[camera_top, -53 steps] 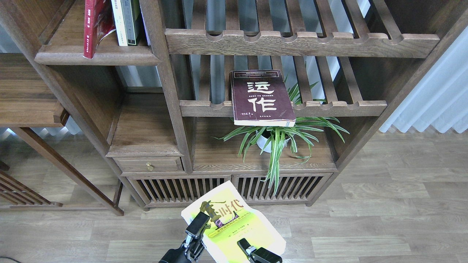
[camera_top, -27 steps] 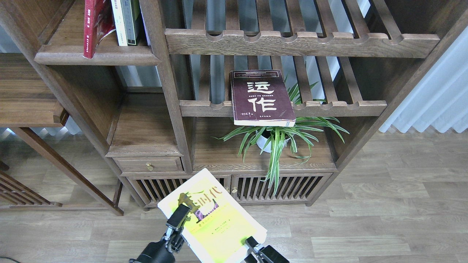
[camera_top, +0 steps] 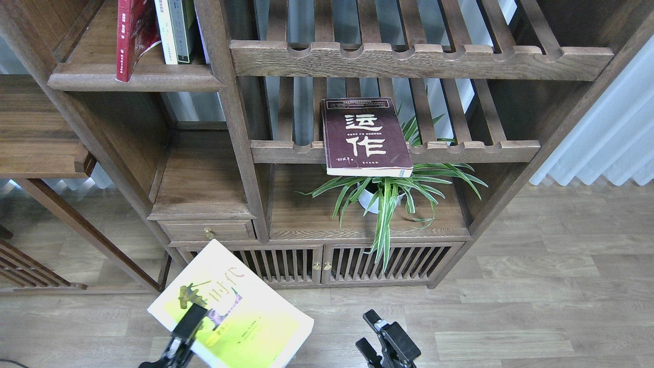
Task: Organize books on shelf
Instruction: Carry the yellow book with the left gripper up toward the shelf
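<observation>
My left gripper [camera_top: 185, 332] is shut on the near edge of the yellow-green book [camera_top: 232, 312] and holds it low at the bottom left, in front of the cabinet. My right gripper [camera_top: 374, 335] is open and empty at the bottom centre, apart from the book. The dark maroon book [camera_top: 364, 137] lies flat on a slatted rack, overhanging its front rail. The red book [camera_top: 132, 38] leans on the solid shelf [camera_top: 135, 79] at the upper left, next to thin white and dark-green volumes [camera_top: 176, 30].
A potted spider plant [camera_top: 388, 191] stands on the cabinet top under the maroon book. A small drawer [camera_top: 207, 231] and slatted cabinet doors [camera_top: 317, 263] are below. An upright post [camera_top: 230, 117] separates the shelf bays. A low side table [camera_top: 36, 133] stands left.
The left gripper has carried the yellow-green book leftward. The right gripper has let go of the book's right edge and now stands open, apart from it.
</observation>
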Motion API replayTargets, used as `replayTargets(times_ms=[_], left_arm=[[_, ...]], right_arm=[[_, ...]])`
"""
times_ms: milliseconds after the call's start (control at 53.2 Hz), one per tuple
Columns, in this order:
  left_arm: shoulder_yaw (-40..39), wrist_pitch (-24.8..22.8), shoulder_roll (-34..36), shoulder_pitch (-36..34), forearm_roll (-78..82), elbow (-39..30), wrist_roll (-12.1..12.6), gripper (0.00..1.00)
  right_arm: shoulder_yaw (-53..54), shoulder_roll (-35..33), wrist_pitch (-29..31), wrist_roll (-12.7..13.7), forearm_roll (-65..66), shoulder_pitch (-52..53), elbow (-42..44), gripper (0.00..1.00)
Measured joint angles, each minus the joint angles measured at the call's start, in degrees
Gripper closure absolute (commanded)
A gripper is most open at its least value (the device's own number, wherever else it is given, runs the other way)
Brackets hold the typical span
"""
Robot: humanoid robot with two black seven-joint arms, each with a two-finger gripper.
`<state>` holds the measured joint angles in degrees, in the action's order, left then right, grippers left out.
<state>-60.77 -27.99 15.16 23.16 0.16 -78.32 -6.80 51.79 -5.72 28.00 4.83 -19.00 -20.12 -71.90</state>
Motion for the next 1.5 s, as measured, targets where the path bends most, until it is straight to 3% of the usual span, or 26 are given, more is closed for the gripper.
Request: replayTargets(times_ms=[226, 602, 1034, 1504], left_arm=[[-10.8, 0.0, 0.1, 6.7, 1.8, -0.8, 0.0, 0.99], [-18.7, 0.0, -1.8, 6.5, 2.5, -1.0, 1.6, 0.99], [-29.7, 0.0, -1.8, -2.0, -1.2, -1.0, 1.8, 0.99], [-37.3, 0.0, 10.1, -13.1, -4.8, -0.9, 2.8, 0.99]], right_arm=[[0.3, 0.0, 0.0, 0.0, 0.0, 1.5, 0.0, 0.01], [0.7, 0.7, 0.0, 0.0, 0.1, 1.9, 0.2, 0.01], [0.8, 1.1, 0.0, 0.0, 0.1, 1.8, 0.6, 0.01], [0.8, 2.4, 0.0, 0.0, 0.2, 1.9, 1.8, 0.01]])
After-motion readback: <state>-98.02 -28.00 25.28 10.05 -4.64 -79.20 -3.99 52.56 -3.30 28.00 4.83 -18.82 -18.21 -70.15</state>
